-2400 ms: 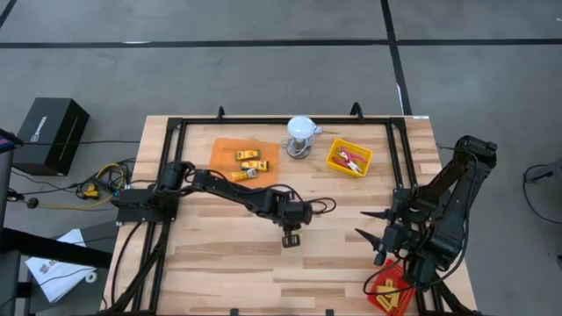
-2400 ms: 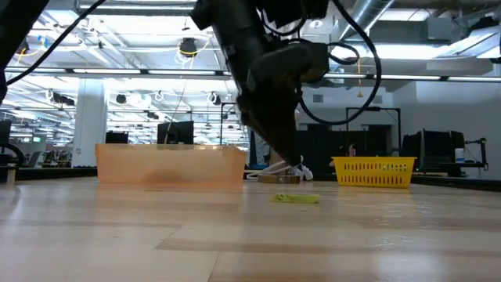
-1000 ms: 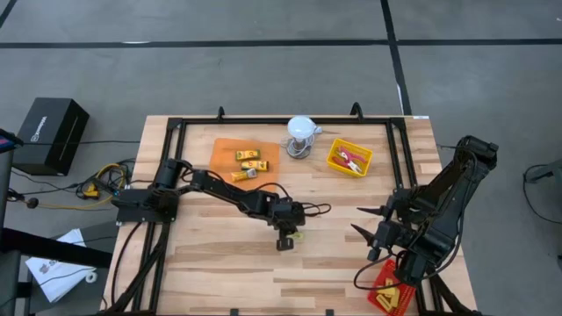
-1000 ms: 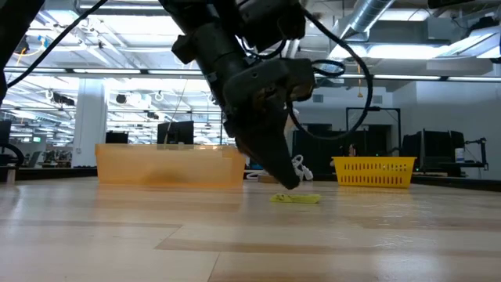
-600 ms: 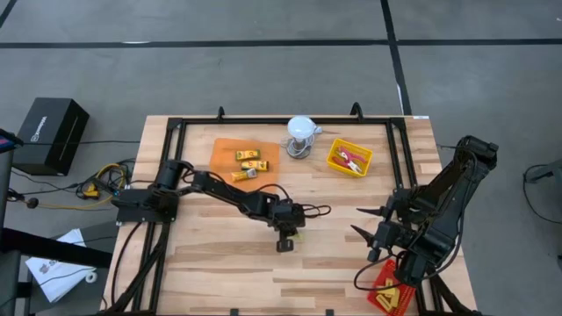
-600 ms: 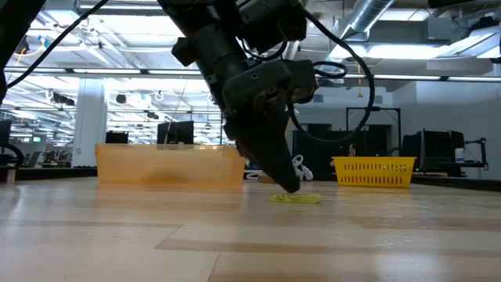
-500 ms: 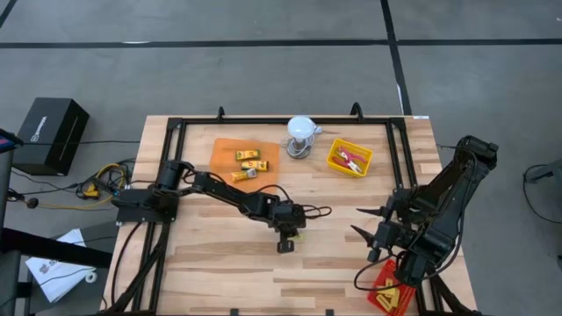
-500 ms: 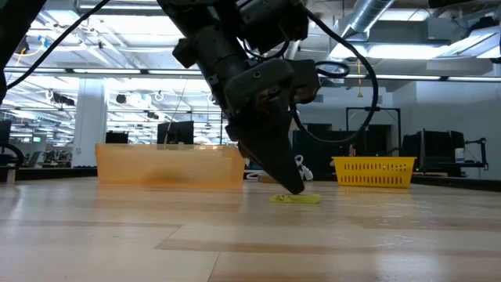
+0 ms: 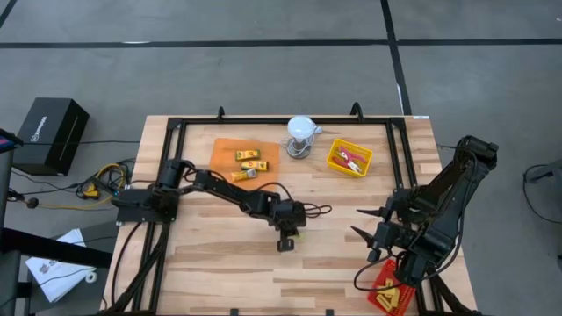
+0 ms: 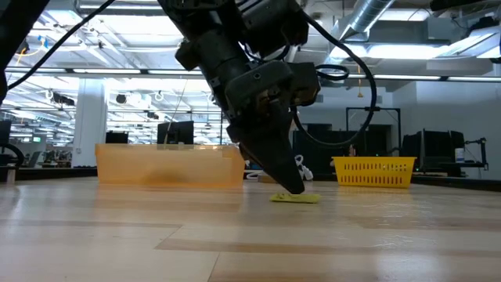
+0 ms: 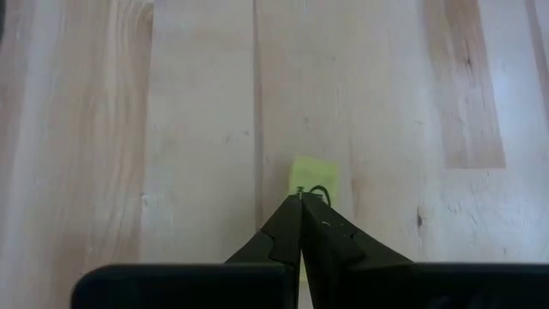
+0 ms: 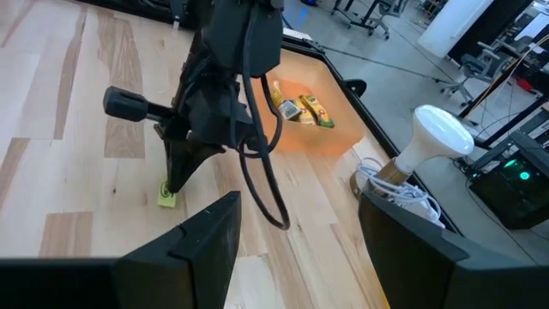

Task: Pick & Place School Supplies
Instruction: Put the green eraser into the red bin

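Nearby, orange tray [image 9: 245, 158], white domed object [image 9: 300, 130], yellow tray [image 9: 349, 157]

A yellow block [image 11: 310, 178] lies on pale striped wood [image 9: 228, 254]; trays orange [image 9: 230, 154] and yellow [image 9: 335, 161].

A pale wooden table [image 9: 219, 263] of glued planks, edged by a black metal frame [image 9: 167, 132], stands on a grey floor [image 9: 263, 70] crossed by dark lines. Beside the table on the floor lie a black box [image 9: 51, 133], a tangle of yellow and black cables [image 9: 101, 183] and some white papers [image 9: 54, 270]. Level across the tabletop, the room opens into a large hall with white ceiling trusses [image 10: 94, 55], rows of strip lights, silver ducts [image 10: 376, 16] and dark monitors [image 10: 438, 149] on distant desks.
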